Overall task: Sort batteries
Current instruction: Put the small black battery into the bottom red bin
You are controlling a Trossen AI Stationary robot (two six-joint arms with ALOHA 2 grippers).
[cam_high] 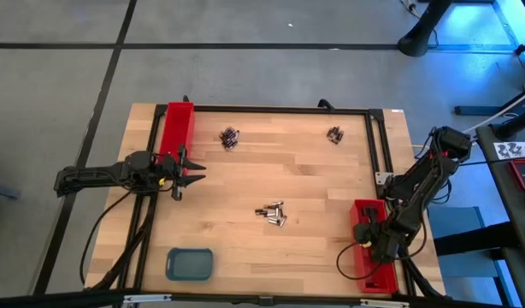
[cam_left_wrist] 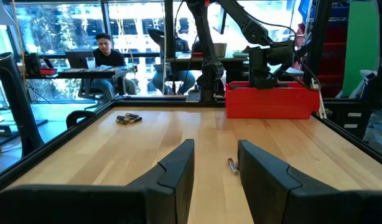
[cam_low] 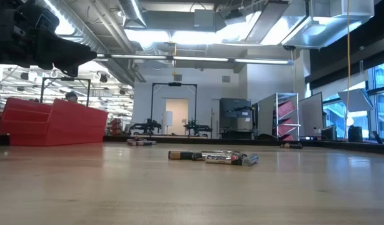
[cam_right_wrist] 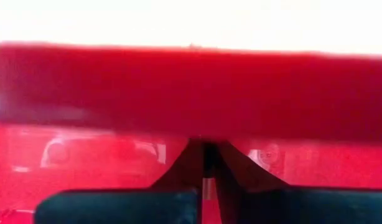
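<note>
The right hand (cam_high: 366,240) is down in the near red tray (cam_high: 373,282), pinched tight. Batteries (cam_high: 272,214) lie mid-table, more (cam_high: 230,137) farther back. The left hand (cam_high: 191,172) waits half open by the far tray (cam_high: 176,128).

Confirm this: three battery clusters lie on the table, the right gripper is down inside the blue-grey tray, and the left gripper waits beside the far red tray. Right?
Not quite. The high view shows the right gripper in the near red tray, not the blue-grey tray. The three battery clusters and the left gripper beside the far red tray are as stated.
</note>
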